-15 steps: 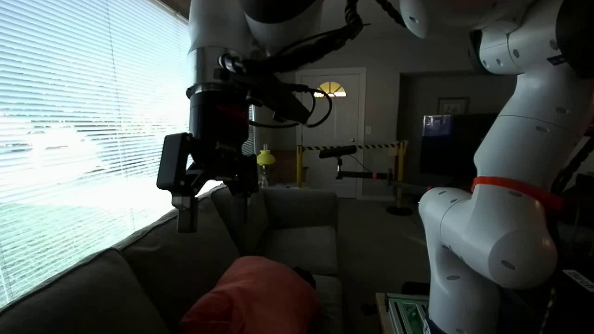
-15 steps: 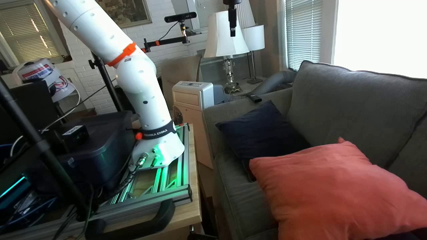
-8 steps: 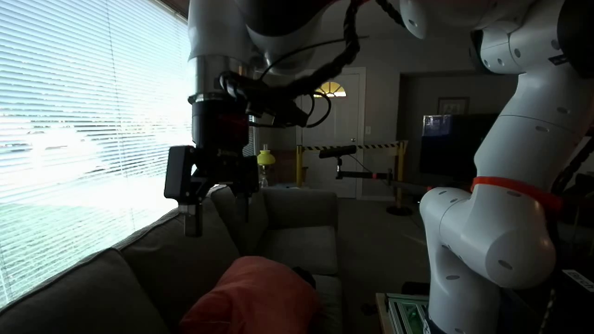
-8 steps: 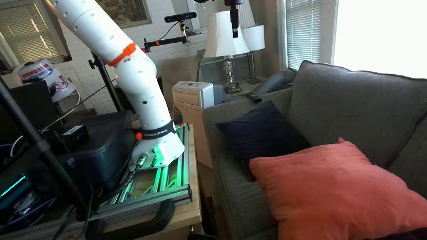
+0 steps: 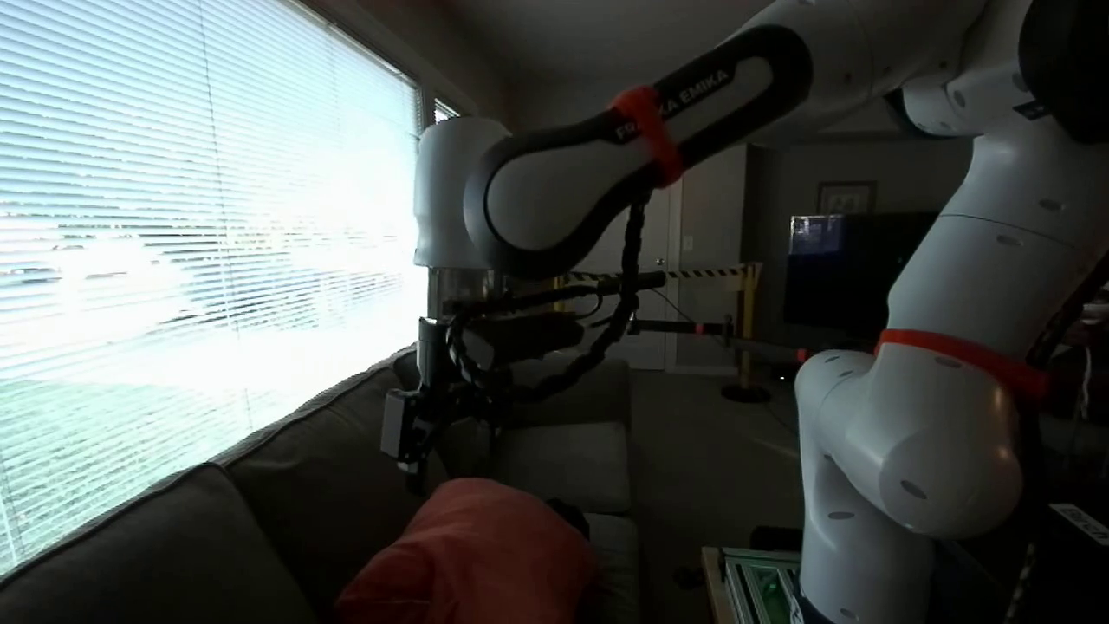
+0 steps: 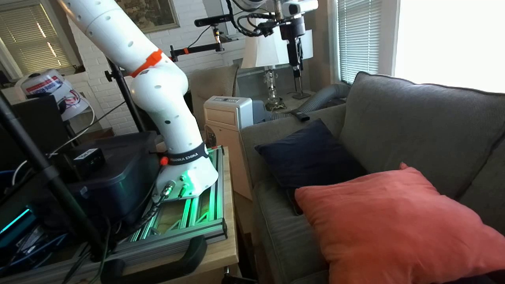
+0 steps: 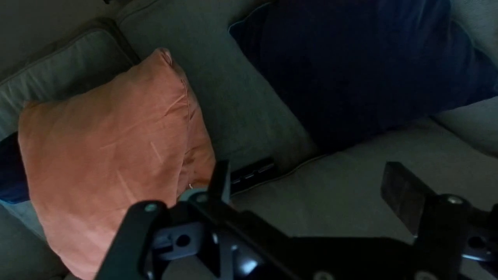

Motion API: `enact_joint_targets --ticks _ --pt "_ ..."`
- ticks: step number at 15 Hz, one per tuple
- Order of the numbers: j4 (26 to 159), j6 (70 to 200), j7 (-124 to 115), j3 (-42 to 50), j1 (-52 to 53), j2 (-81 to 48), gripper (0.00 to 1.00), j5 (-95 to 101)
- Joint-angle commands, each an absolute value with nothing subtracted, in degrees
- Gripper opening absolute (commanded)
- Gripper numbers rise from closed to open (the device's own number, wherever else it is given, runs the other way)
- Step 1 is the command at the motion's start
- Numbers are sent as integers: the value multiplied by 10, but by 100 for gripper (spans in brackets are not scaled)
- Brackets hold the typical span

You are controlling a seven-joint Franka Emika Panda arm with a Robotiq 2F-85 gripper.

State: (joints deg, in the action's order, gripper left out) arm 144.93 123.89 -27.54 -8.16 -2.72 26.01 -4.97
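A black two-fingered hand [image 7: 309, 181] is hanging above a grey fabric sofa [image 6: 426, 118], its fingers pointing down, standing wide apart and gripping nothing. In the wrist view one finger is overlapping a slim black bar-shaped object [image 7: 255, 173] with pale marks, which is lying along the sofa's seam, partly hidden and too dark to identify. Just beside it, a square orange fabric pillow [image 7: 116, 155] is lying on the sofa, a patch of dark blue fabric [image 7: 11, 171] showing past its edge. Across a strip of grey seat, a square navy fabric pillow [image 7: 362, 66] is resting; in an exterior view it is lying by the sofa's arm, on which a small black remote-like object [image 6: 300, 116] is sitting.

Well apart from these, a wood-topped table [image 6: 227, 248] is carrying the white jointed robot arm [image 6: 161, 94] on a slotted metal frame [image 6: 185, 237]. Near the arm's base a large dark plastic bin [image 6: 118, 177] is standing, its inside hidden from view. Farther back, a white plastic container with red and blue print [image 6: 55, 90] is tilting; its contents are not showing.
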Motion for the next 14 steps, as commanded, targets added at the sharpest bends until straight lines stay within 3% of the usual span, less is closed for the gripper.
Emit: enact_joint_targets --ticks 1,5,12,14 --pt "1523 1329 -216 -40 -20 274 100 -81" --pt "1572 1388 -159 4 -27 277 100 -114" --pt "1545 1367 -176 -12 -31 261 100 -100" --pt "1556 1411 -247 -44 -76 231 100 -37"
